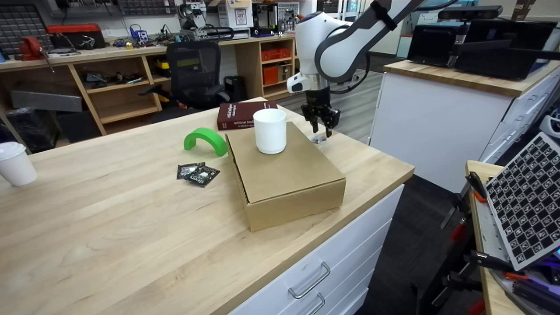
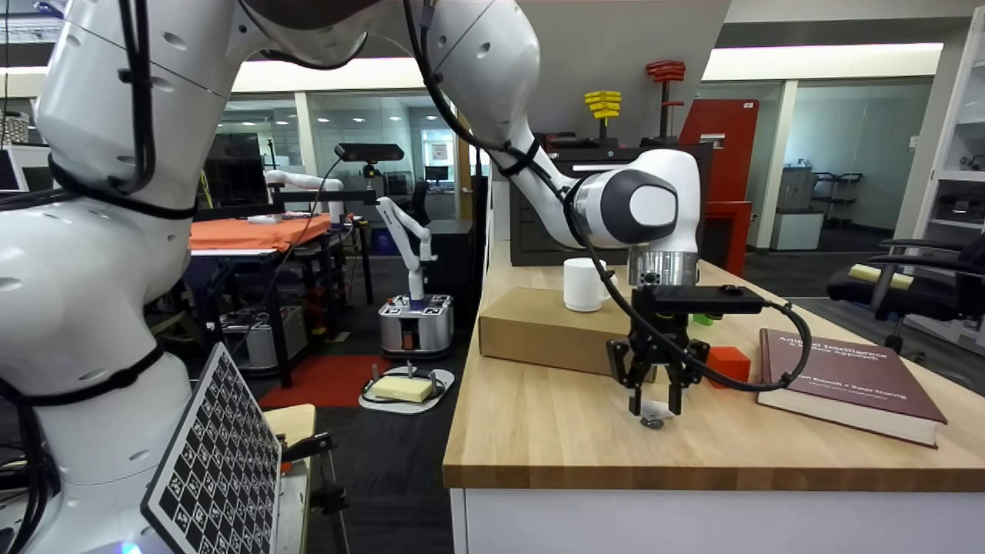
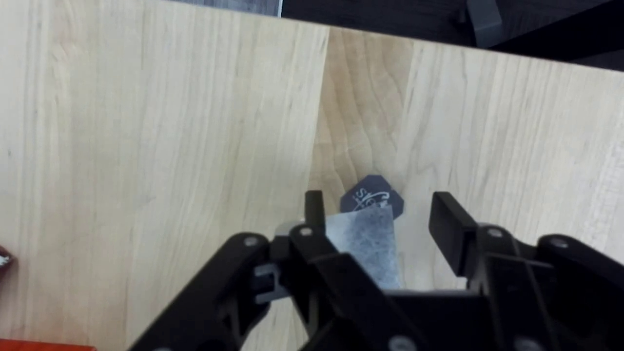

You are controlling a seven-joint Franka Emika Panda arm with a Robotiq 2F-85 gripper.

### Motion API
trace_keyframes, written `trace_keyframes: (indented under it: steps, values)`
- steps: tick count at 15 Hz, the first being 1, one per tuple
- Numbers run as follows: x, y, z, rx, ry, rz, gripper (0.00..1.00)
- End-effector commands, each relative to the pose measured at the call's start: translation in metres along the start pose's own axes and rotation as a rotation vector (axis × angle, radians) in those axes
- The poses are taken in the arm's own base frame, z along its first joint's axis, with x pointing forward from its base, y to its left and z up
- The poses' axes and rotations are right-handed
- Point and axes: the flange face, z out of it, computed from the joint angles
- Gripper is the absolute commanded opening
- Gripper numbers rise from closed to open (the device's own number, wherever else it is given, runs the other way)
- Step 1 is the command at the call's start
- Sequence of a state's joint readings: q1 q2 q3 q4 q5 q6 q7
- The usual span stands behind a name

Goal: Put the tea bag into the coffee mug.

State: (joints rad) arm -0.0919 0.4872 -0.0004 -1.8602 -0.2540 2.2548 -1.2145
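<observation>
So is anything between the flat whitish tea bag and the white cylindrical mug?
Yes: the brown cardboard box beneath the mug. Its side rises near the tea bag, which probably needs lifting above both.

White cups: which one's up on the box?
The straight-sided mug is on the box; the lidded cup stands on the table instead.

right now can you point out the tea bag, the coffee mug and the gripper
Tea bag [image 3: 369, 240], wrist view: on its pale pouch.
Coffee mug [image 1: 270, 132], in an exterior view: on its white side wall.
Gripper [image 2: 655, 401], in an exterior view: midway between its fingertips.
</observation>
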Motion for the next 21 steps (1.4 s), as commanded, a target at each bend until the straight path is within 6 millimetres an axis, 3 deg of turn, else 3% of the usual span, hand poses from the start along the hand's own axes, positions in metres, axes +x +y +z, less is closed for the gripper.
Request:
trace_keyframes:
  steps: [1,3,7,8,9,19,21]
  values:
    - [0.011,-0.004,0.002,0.015,0.012,0.005,0.89]
    - [0.013,-0.003,0.002,0.015,0.014,0.004,0.99]
    - [0.009,-0.002,0.002,0.013,0.015,0.008,1.0]
    - [0.007,-0.003,0.001,0.014,0.018,0.01,0.93]
    - [0.006,-0.002,0.001,0.014,0.019,0.01,0.74]
    - [-0.004,0.002,0.001,0.015,0.022,0.029,0.07]
    - [-0.004,0.003,0.001,0.014,0.023,0.029,0.0]
